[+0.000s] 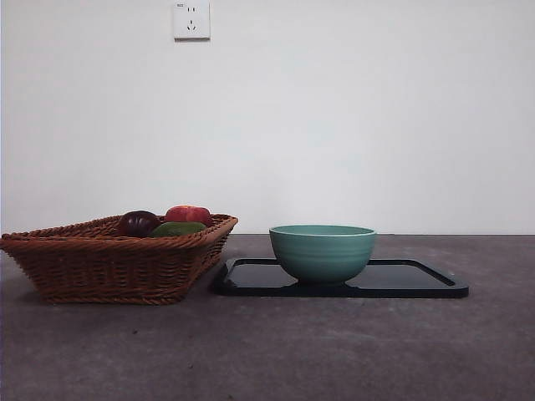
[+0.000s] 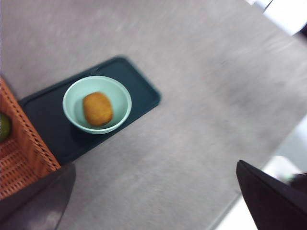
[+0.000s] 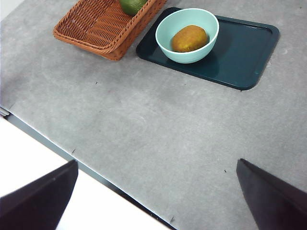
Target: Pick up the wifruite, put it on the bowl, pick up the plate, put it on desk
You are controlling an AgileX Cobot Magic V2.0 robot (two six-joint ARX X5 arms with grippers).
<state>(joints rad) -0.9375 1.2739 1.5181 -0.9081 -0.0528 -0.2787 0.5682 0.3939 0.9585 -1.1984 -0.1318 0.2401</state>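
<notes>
From the front the bowl [image 1: 323, 252] hides the wifruite [image 3: 190, 38]. The left wrist view is blurred; the basket [image 2: 21, 153] and perhaps a green fruit [image 2: 4, 126] are cut off.

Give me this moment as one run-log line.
wifruite: in bowl | bowl: on dark tray | tray: on desk, beside basket | left tool: open, high, empty | right tool: open, high, empty

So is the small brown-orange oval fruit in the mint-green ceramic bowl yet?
In. The brown-orange oval fruit lies inside the mint-green ceramic bowl in both wrist views; the front view hides it behind the bowl's wall.
</notes>
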